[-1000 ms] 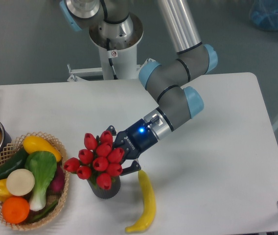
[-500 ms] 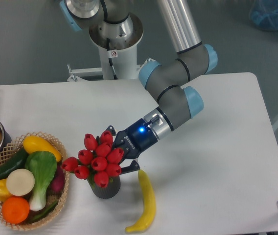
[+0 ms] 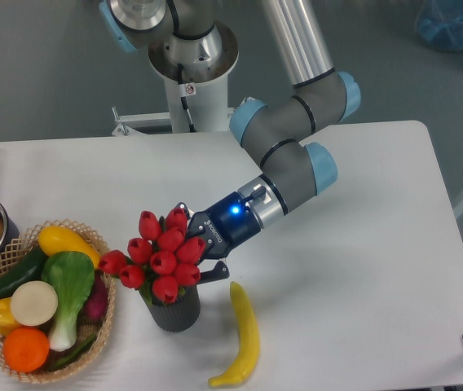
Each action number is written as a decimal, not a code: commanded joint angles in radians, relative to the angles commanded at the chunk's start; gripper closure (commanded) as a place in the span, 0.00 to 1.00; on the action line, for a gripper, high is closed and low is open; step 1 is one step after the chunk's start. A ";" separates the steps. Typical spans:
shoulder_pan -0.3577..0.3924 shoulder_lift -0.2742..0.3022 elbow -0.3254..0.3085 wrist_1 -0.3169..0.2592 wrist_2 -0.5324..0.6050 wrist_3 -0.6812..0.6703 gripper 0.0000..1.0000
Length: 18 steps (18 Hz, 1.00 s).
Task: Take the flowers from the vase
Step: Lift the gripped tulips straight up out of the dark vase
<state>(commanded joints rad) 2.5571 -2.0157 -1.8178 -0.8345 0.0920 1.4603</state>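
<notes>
Gripper (image 3: 192, 248) clamped around flowers (image 3: 160, 254)

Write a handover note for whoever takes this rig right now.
Gripper: fingers either side of the flowers; whether it has closed on them cannot be told.
Flowers: stems still in the vase, which stands on the table between the wicker basket and the banana.
Done: approach to the bunch.
Left: confirm the grip, lift the flowers clear of the vase.
</notes>
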 joint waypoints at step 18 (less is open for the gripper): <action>0.015 0.074 0.015 -0.005 -0.046 -0.057 0.55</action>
<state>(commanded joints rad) 2.5725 -1.9420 -1.8024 -0.8391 0.0461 1.4036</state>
